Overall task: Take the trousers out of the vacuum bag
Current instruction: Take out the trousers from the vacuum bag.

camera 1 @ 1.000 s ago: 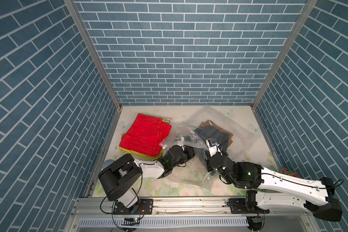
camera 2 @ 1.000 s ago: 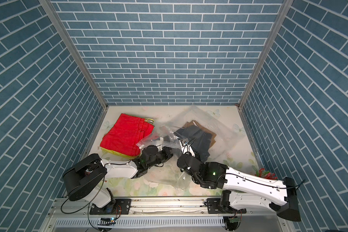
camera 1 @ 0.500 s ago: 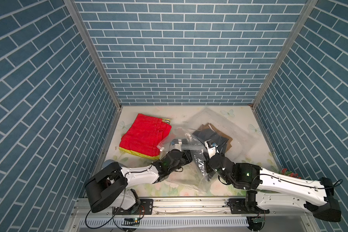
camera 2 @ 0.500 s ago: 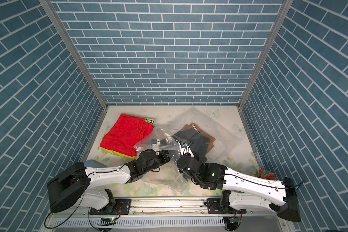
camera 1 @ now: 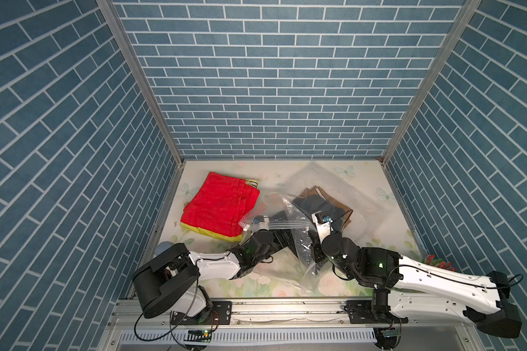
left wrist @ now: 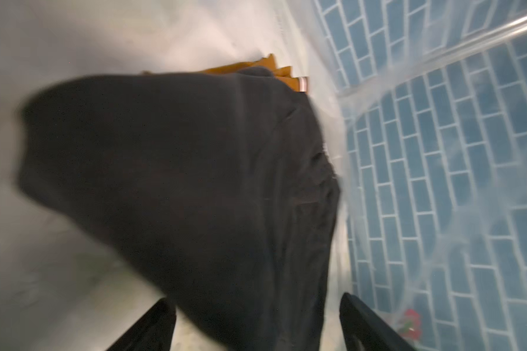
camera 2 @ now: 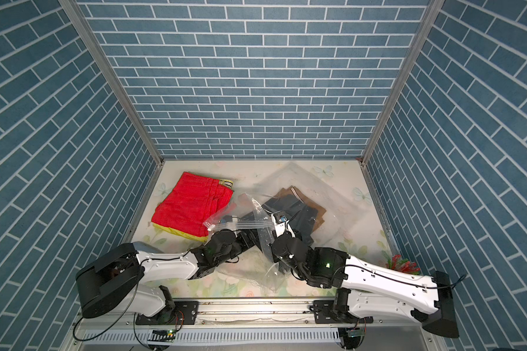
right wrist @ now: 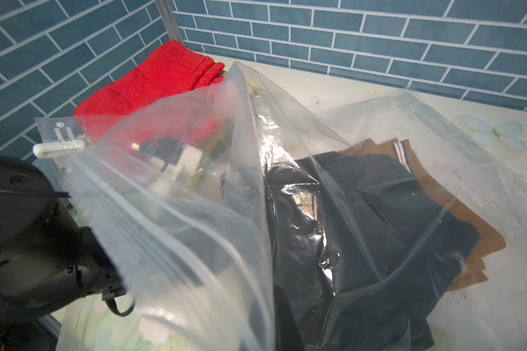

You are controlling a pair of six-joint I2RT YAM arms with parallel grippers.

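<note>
Pretty clearly a robot test booth in a lab, not anyone's home: both top views show two white-and-black robot arms bolted to a metal rail along the front edge, with loose cables and small circuit boards hanging off it. The blue brick walls are just printed panels joined by aluminium corner posts, boxing in three sides. The surface has a flowery, butterfly-print cover, so it's a staged backdrop rather than a real room.
</note>
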